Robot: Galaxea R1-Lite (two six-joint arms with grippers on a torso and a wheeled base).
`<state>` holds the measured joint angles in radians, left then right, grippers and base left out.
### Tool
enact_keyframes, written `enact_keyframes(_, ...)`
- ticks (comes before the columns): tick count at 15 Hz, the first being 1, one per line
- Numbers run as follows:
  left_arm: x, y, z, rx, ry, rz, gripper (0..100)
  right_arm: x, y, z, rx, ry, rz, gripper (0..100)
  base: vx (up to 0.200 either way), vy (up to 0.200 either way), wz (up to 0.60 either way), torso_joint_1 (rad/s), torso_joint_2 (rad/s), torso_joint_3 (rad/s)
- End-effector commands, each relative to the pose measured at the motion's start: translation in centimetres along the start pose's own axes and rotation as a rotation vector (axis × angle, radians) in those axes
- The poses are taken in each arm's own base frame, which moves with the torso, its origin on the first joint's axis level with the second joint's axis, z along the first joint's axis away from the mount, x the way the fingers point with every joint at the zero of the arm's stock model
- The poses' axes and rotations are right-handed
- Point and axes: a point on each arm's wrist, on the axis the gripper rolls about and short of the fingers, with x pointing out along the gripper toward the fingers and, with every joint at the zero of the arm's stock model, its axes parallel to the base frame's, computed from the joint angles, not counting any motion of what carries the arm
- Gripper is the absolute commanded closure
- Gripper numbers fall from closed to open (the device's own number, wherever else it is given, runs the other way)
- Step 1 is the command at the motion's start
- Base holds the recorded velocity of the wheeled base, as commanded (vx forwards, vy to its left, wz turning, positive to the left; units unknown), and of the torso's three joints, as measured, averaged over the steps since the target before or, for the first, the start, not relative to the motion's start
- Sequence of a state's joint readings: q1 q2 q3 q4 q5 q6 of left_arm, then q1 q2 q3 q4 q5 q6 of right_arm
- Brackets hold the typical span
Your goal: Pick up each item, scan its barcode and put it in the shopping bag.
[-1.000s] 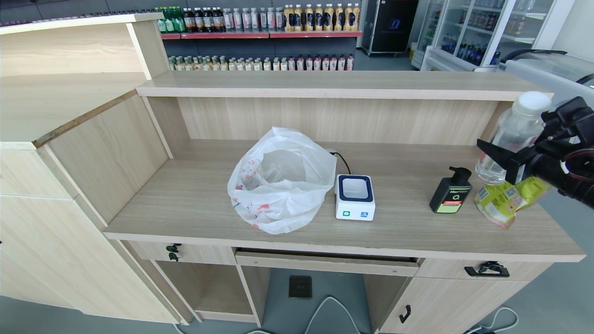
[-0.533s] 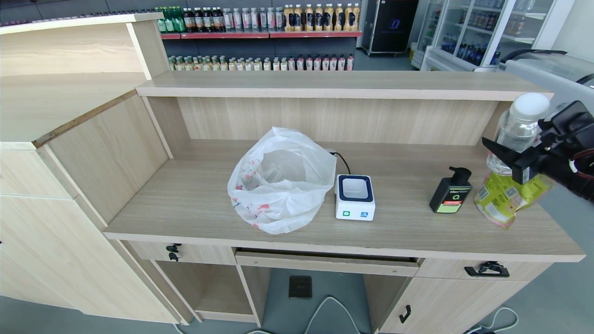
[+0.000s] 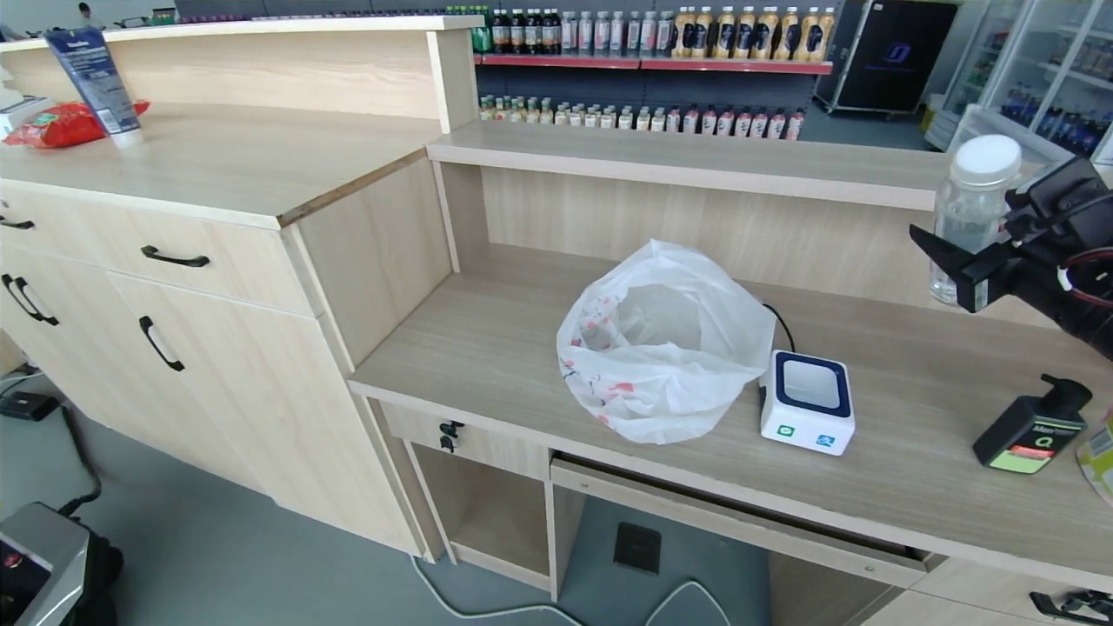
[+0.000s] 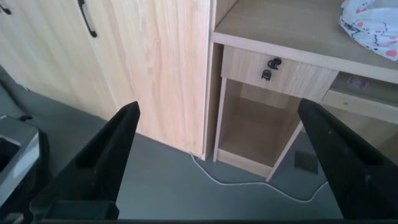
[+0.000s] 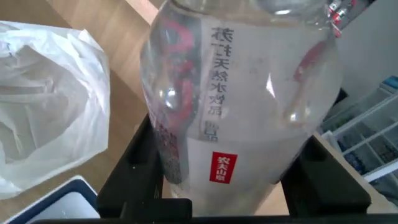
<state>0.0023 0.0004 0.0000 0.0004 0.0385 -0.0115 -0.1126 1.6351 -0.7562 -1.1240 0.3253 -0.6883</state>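
A clear water bottle with a white cap hangs upright above the counter's right end, and my right gripper is shut on its lower body. Up close, the bottle sits between the black fingers. The white shopping bag stands open mid-counter, with the white barcode scanner beside it. A black pump bottle and a green pouch lie at the counter's right edge. My left gripper is held open and nearly level in front of the counter.
A raised shelf runs behind the wooden counter. The higher counter on the left carries a red packet and a blue tube. A drawer under the counter stands slightly ajar.
The head camera has swung left, shifting the whole scene rightward. My right gripper has lifted the water bottle higher off the counter, away from the green pouch.
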Motion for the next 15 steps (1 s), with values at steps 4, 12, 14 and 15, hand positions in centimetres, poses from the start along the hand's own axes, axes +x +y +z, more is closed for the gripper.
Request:
enact_keyframes(4, 0.0, 0.0, 0.0, -0.001, -0.001, 0.001, 0, 2.0, 1.7, -3.1, 0.028, 0.048, 0.051, 100, 0.000, 0.000, 0.00, 0.000, 0.00, 0.000)
enact_keyframes(12, 0.0, 0.0, 0.0, -0.001, -0.001, 0.001, 0, 5.2, 5.3, -8.6, 0.002, -0.063, 0.239, 100, 0.000, 0.000, 0.00, 0.000, 0.00, 0.000)
enact_keyframes(14, 0.0, 0.0, 0.0, -0.001, -0.001, 0.001, 0, 5.4, 5.8, -9.4, -0.002, -0.097, 0.274, 100, 0.000, 0.000, 0.00, 0.000, 0.00, 0.000)
enact_keyframes(15, 0.0, 0.0, 0.0, -0.001, -0.001, 0.001, 0, 5.5, 5.9, -9.6, -0.010, -0.103, 0.273, 100, 0.000, 0.000, 0.00, 0.000, 0.00, 0.000)
